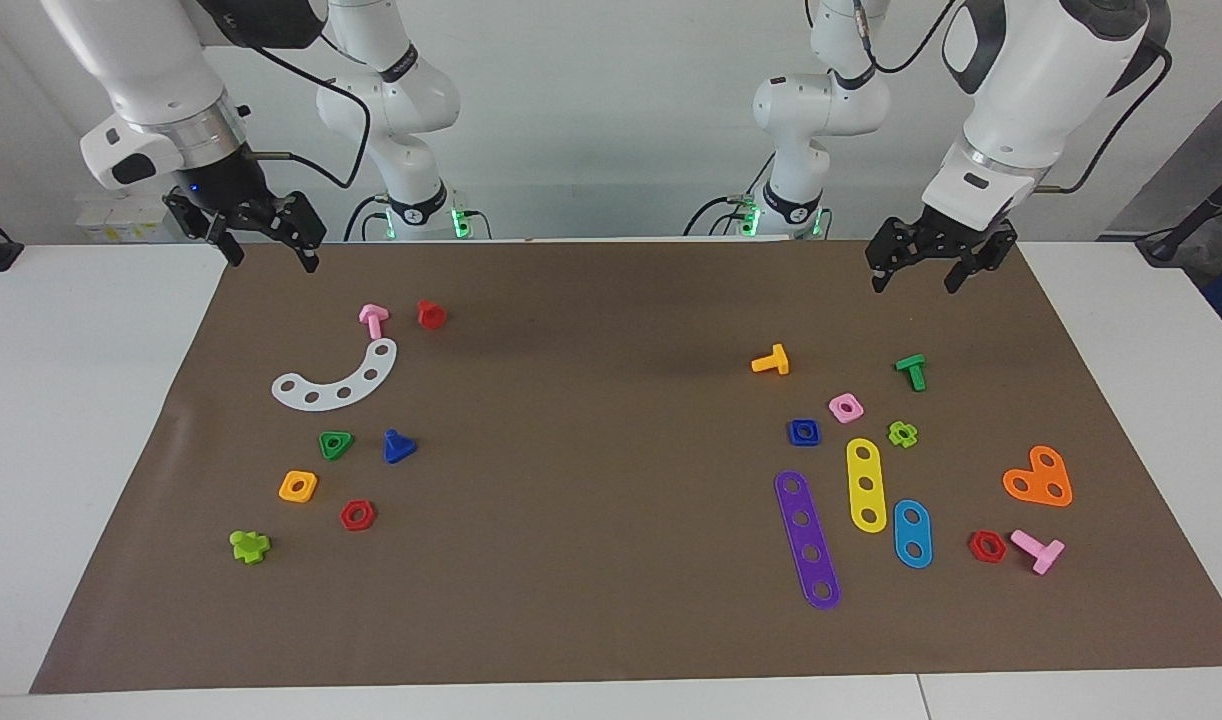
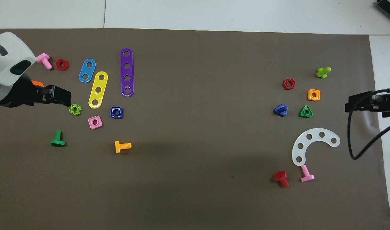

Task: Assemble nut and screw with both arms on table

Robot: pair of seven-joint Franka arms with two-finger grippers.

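You see both grippers, left [image 1: 919, 268] and right [image 1: 271, 243], hanging open and empty above the table [image 1: 611, 300], nut [image 1: 803, 432] and screw [image 1: 399, 447] lying well apart.

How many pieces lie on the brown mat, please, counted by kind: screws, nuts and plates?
Screws: 7
Nuts: 7
Perforated plates: 5
Total: 19

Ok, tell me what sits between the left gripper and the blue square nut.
The left gripper hangs over the mat. Along the line down to the nut lies the pink square nut, just beside the nut, nearer the robots. Nothing covers the nut.
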